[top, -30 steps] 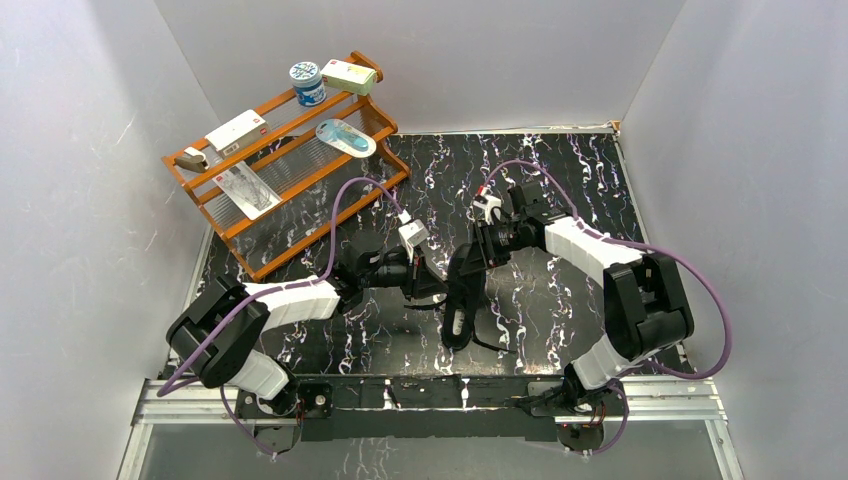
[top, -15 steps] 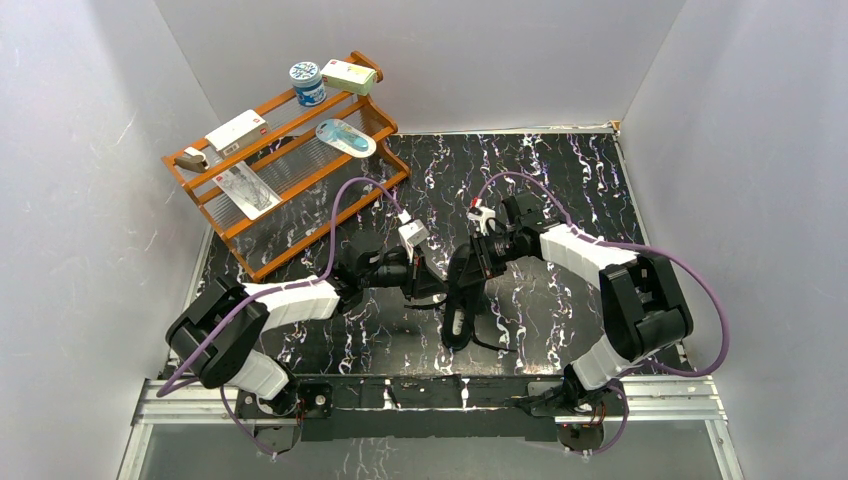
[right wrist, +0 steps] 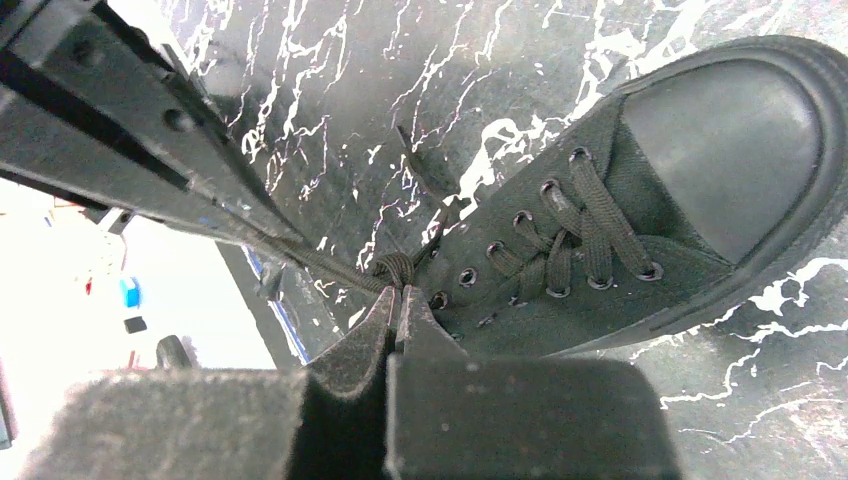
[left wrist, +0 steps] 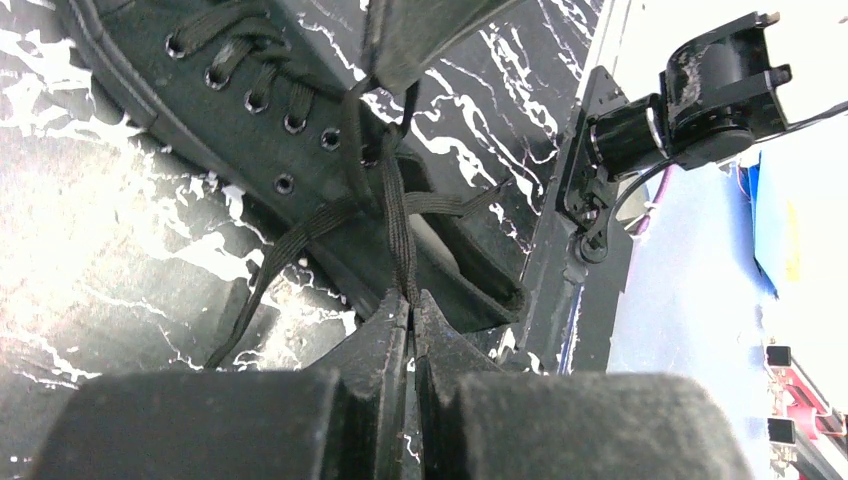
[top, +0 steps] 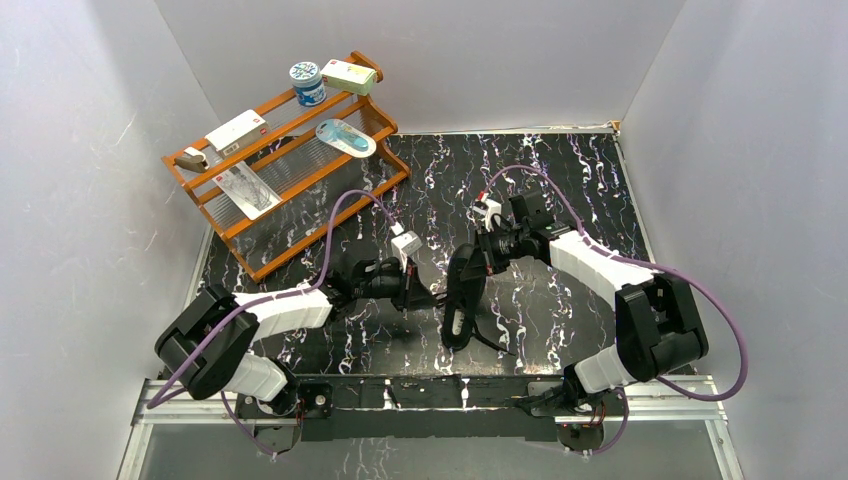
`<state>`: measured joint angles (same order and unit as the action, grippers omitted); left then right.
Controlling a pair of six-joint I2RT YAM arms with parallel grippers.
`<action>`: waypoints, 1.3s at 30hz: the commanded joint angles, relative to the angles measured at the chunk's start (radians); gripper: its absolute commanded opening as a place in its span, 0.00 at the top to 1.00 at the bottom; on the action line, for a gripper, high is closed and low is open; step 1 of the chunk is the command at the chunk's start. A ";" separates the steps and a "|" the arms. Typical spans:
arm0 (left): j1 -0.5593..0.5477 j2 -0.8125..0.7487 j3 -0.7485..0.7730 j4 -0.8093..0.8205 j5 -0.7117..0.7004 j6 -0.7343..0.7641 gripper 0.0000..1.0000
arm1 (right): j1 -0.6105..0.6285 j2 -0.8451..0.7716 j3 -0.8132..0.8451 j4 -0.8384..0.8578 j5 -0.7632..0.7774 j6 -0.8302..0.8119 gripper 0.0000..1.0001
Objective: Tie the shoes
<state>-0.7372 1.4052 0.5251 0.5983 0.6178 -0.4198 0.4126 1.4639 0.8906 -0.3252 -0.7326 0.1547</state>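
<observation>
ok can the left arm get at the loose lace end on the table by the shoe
Probably not yet: the left gripper is shut on another lace strand and would have to let go first. The loose end itself lies uncovered nearby.

Small black low-top sneaker (top: pixel 456 310), upright on its sole mid-table (top: pixel 560 180), toe pointing away, thin black laces (left wrist: pixel 398 215) crossed near the top eyelets, strands taut

The top camera looks down over the whole bench (top: pixel 560 170) from its near edge. Both wrist cameras sit close to the sneaker (left wrist: pixel 250 130) (right wrist: pixel 640 200), facing it from opposite sides.
</observation>
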 commanded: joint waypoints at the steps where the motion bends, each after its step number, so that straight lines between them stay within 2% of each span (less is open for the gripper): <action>1: -0.005 -0.033 -0.001 -0.069 -0.026 -0.020 1.00 | 0.001 -0.035 -0.023 0.068 -0.063 -0.004 1.00; 10: -0.005 0.050 0.140 -0.316 -0.076 0.001 0.98 | 0.001 -0.021 -0.008 0.069 -0.082 -0.039 1.00; 13: -0.005 0.045 0.161 -0.365 -0.061 0.024 0.87 | 0.002 -0.015 0.002 0.052 -0.091 -0.052 1.00; 17: -0.004 -0.035 0.148 -0.398 -0.060 0.078 0.74 | 0.001 -0.013 0.011 0.029 -0.095 -0.081 1.00; 20: -0.005 -0.076 0.143 -0.431 -0.065 0.107 0.70 | 0.001 -0.011 0.017 0.012 -0.105 -0.105 1.00; 28: 0.005 -0.174 0.204 -0.521 -0.096 0.148 0.51 | 0.001 -0.014 0.025 -0.013 -0.113 -0.151 1.00; 32: 0.010 -0.116 0.274 -0.476 -0.109 0.141 0.51 | 0.000 -0.013 0.037 -0.020 -0.122 -0.153 1.00; 34: 0.010 -0.049 0.301 -0.410 -0.081 0.139 0.54 | 0.000 -0.014 0.040 -0.020 -0.125 -0.153 1.00; 36: 0.011 0.062 0.349 -0.355 -0.005 0.165 0.60 | 0.001 -0.014 0.045 -0.014 -0.133 -0.149 1.00; 39: 0.010 0.206 0.380 -0.263 0.096 0.198 0.61 | 0.002 -0.018 0.042 0.023 -0.143 -0.110 1.00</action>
<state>-0.7307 1.5551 0.8661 0.2474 0.5964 -0.2672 0.4126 1.4563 0.8906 -0.3428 -0.8368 0.0238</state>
